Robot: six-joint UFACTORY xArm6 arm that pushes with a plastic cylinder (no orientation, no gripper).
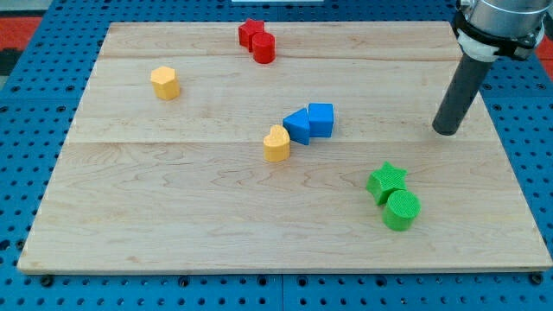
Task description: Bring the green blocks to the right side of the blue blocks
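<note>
At the right of the frame, above mid-height, my tip (447,131) rests on the wooden worktop (173,216), clear of every block; this end effector is a plain rod with no jaws, so nothing opens, closes or clamps. The rod leans slightly, its upper part toward the top right corner where the arm's grey housing enters the frame. The green star block (385,181) and the green cylinder (401,210) touch one another in the lower right of the frame, below and somewhat left of my tip. The blue cube (320,119) and the blue wedge-like block (298,126) touch at the centre, with a yellow heart-shaped block (276,143) just beside the wedge on its lower left. The greens already lie right of the blues, though lower and well apart. Likely risks: a push from the right could split the green pair, since an off-centre contact would let the cylinder roll aside; an overlong push could drive them into the blue blocks and displace these. A yellow block (165,83) at upper left and two red blocks (257,41) at the top lie clear.
</note>
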